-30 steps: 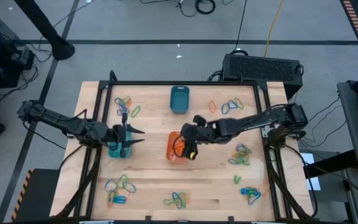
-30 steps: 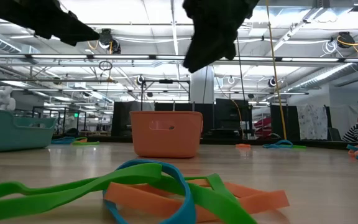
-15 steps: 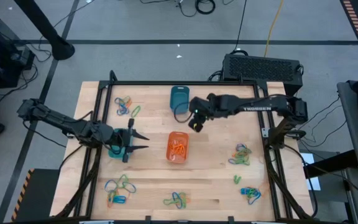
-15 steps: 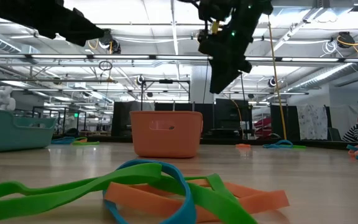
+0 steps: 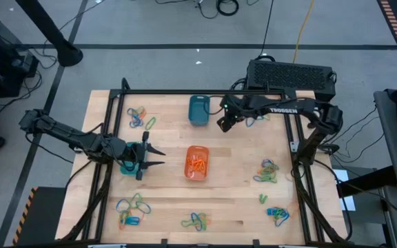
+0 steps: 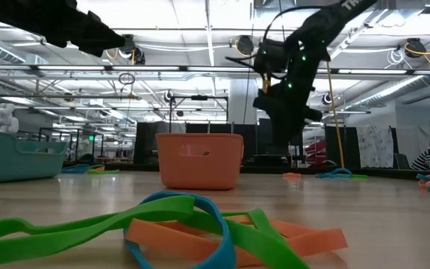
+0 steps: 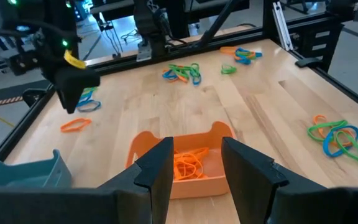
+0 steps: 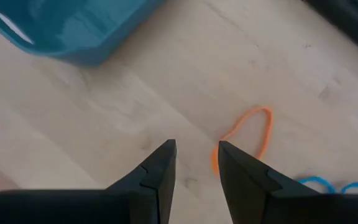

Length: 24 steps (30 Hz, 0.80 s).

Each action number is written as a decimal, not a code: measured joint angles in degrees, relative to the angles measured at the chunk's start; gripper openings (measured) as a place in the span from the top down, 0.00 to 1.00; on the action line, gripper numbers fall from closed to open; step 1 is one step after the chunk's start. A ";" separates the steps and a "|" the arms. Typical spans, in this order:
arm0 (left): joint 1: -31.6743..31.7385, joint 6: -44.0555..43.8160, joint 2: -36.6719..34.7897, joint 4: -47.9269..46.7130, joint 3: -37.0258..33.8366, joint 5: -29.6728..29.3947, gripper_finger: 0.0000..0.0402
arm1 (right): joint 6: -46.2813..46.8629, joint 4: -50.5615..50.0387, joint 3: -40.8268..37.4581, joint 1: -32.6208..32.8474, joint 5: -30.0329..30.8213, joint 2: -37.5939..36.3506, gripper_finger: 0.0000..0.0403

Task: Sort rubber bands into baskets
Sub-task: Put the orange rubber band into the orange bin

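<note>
High view, right hand (image 5: pixel 224 125): above the far part of the counter (image 5: pixel 164 145), between the dark teal basket (image 5: pixel 199 109) and a single orange rubber band (image 5: pixel 236 118).
High view, left hand (image 5: pixel 158 156): fingers apart, empty, just beside the turquoise basket (image 5: pixel 127 167).
High view, orange basket (image 5: pixel 197 162): mid-counter, orange bands inside.
High view, loose bands: clusters near the counter's corners and sides.
Low view: orange basket centre; tangle of green, blue and orange bands (image 6: pixel 200 232) nearest the camera.
Left wrist view: fingers (image 7: pixel 157 165) parted, nothing between them; orange basket beyond.
Right wrist view: fingers (image 8: pixel 160 168) slightly apart, empty, over bare wood beside the orange band; teal basket beyond.
</note>
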 joint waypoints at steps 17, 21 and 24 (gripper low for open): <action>-0.02 0.28 0.00 0.02 0.00 0.00 0.64 | 1.22 12.83 -12.14 -2.14 -1.47 0.24 0.72; -0.02 0.44 0.00 0.03 0.00 0.00 0.64 | 1.82 14.20 -13.59 -2.58 -2.33 0.24 0.72; -0.02 0.44 0.00 0.04 0.00 0.00 0.64 | 1.86 14.48 -14.51 -2.65 -2.71 0.35 0.72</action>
